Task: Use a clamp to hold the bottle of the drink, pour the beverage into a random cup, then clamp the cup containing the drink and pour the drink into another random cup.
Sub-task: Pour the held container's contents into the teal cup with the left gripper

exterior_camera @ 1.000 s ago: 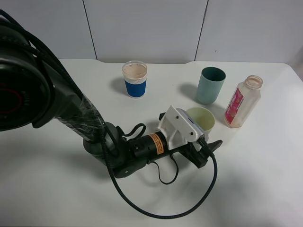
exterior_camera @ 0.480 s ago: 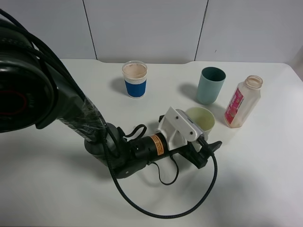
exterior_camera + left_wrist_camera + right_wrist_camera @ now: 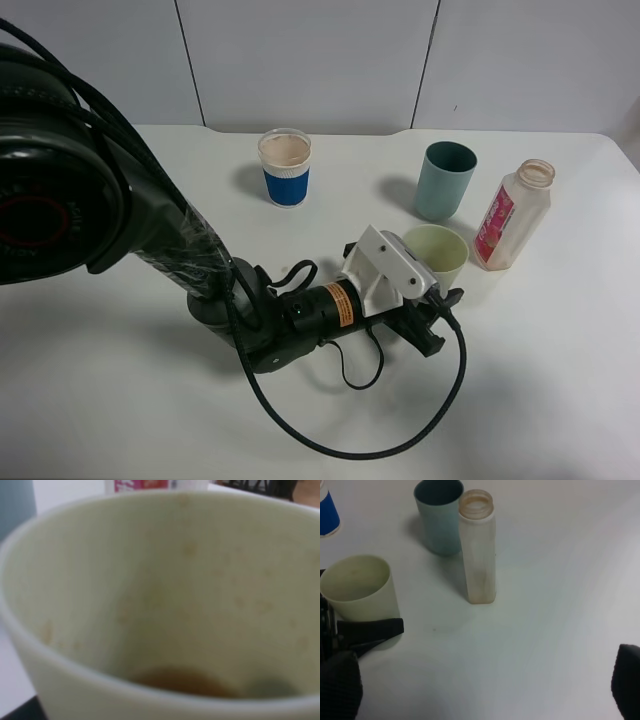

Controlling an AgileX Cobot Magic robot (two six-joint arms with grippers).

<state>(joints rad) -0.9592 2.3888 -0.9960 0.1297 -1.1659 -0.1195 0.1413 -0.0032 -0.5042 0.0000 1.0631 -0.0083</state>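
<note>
We see white tabletop (image 3: 560, 400). Black left arm (image 3: 150, 240) has slid right since a second ago; left gripper (image 3: 440, 290), then spread wide, is now clamped on pale yellow-green tapered plastic cup (image 3: 437, 255), which has shifted slightly right.

Clear squarish plastic bottle (image 3: 512, 215), pink-red label, stands upright at right of cup, long axis vertical, open neck up, only brown residue at bottom.

Teal plastic tumbler (image 3: 444, 180) stands behind cup; contents we cannot tell.

Blue-sleeved paper cup (image 3: 285, 168) stands far left, pale brownish at top.

Yellow-green cup is upright, mouth up, thin brown pool (image 3: 175, 680) at bottom.

Right gripper (image 3: 480, 680) hovers with fingers wide apart.
</note>
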